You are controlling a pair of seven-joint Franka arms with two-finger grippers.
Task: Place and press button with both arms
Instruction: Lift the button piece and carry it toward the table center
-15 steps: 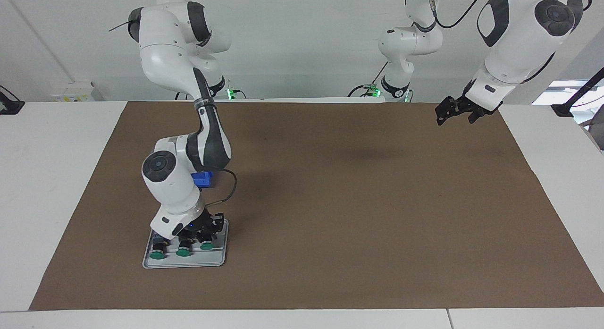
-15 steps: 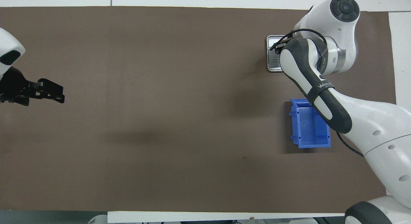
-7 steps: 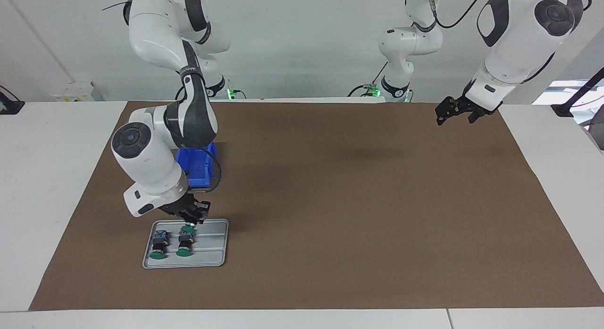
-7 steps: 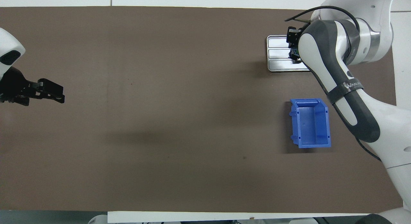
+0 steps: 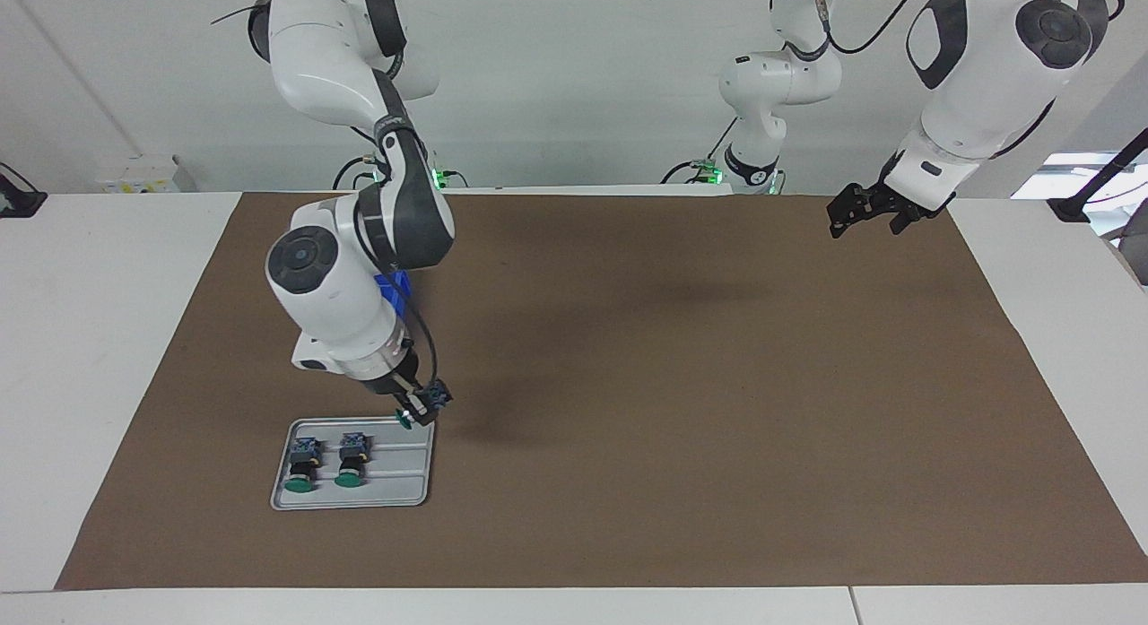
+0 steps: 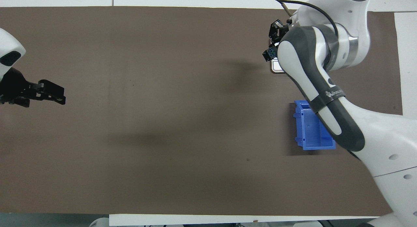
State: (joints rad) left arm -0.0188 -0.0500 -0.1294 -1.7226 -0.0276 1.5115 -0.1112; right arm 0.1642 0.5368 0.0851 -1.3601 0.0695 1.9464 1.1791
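Right gripper (image 5: 421, 410) clamps a button (image 5: 423, 407) in the air, over the tray's (image 5: 395, 498) corner.
Green round cap, black barrel, between closed jaws; ridged metal tray, brown mat (image 5: 682, 410). Left gripper (image 5: 863, 214) waits, jaws wide.

Two push-buttons (image 5: 301, 464) (image 5: 352, 461) lay side by side on the metal tray (image 5: 408, 492) at the right arm's end of the brown mat (image 5: 682, 410); the plastic bin (image 6: 311, 132) sat nearer the robots than the tray

Blue bin (image 6: 312, 129) on brown mat (image 5: 682, 410); grey tray (image 5: 408, 481) farther from robots.
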